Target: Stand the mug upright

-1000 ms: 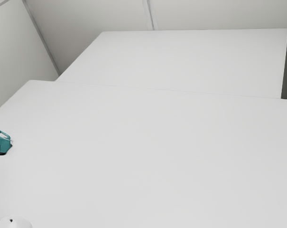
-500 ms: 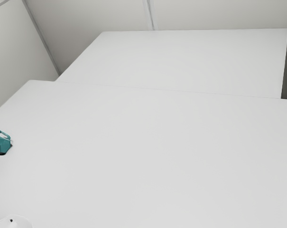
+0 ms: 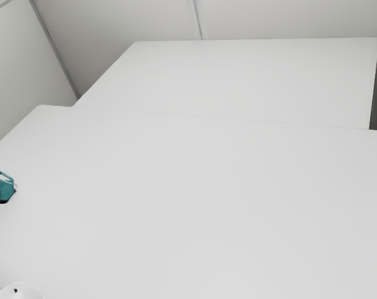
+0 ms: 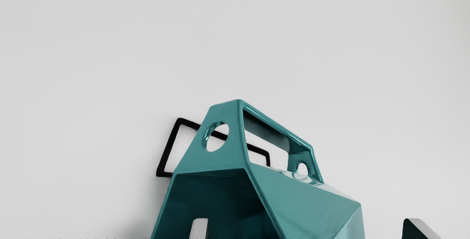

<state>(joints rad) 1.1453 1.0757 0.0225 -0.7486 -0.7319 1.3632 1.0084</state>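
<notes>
Mug [image 4: 303, 191] could twist away
It lies sideways on the table [image 3: 194, 205]; the gripper's [image 4: 309, 228] fingers [image 4: 199, 228] are spread, one across the mouth [image 4: 216, 198], so pinching only the rim [image 4: 262, 201] might spin it.

This is an indoor room with plain, pale surfaces; whether home, lab or office, I cannot tell. In the exterior view a white table [image 3: 194, 199] spreads wide, and beyond its far edge lies a white slab [image 3: 238, 78]. Pale grey walls [image 3: 288, 18] rise behind and on the exterior view's left, with a grey strip [image 3: 54, 50] between them and a seam [image 3: 198, 18] up the back one
</notes>
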